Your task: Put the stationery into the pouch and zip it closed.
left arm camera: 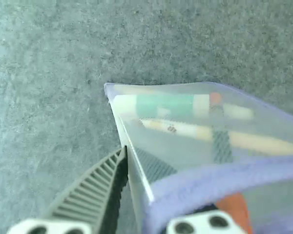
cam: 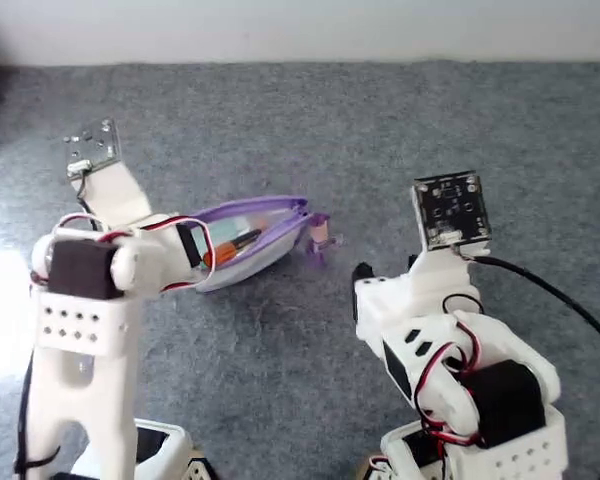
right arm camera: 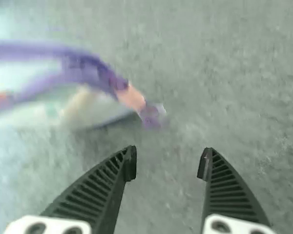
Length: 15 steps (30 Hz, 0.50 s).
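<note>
wrist views show left end effector pinching pouch, right end effector spread.

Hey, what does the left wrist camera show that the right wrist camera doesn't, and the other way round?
Left wrist only: the left gripper clamped on a corner of the pouch, with a pencil and a green-and-white stick seen through its clear side. Right wrist only: the right gripper, open over the grey table, and the purple zipper pull at the pouch's end. Both: the purple-edged pouch and the grey table.
</note>
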{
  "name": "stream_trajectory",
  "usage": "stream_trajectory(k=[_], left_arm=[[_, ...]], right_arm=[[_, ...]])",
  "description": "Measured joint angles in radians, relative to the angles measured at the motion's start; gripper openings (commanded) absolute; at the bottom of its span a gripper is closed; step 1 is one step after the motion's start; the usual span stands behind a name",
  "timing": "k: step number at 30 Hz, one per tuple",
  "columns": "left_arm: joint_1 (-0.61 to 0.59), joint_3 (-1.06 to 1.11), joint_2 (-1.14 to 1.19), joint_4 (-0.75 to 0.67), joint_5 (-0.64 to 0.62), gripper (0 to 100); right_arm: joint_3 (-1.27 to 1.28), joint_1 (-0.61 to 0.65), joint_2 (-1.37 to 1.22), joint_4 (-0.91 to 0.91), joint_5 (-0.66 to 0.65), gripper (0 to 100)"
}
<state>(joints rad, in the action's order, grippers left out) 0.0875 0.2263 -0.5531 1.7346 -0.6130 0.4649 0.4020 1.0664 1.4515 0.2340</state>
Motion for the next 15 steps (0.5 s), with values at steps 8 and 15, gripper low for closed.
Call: stream_trajectory(k=[8, 15], left_arm=[[0.0, 0.0, 0.005, 0.0, 0.0, 1], [0.0, 0.0, 0.005, 0.0, -0.049, 1]], right_arm=[[-0.026, 0.224, -0.08, -0.196, 0.057, 3.0], [-0.095, 0.414, -0.209, -0.384, -0.017, 0.7]])
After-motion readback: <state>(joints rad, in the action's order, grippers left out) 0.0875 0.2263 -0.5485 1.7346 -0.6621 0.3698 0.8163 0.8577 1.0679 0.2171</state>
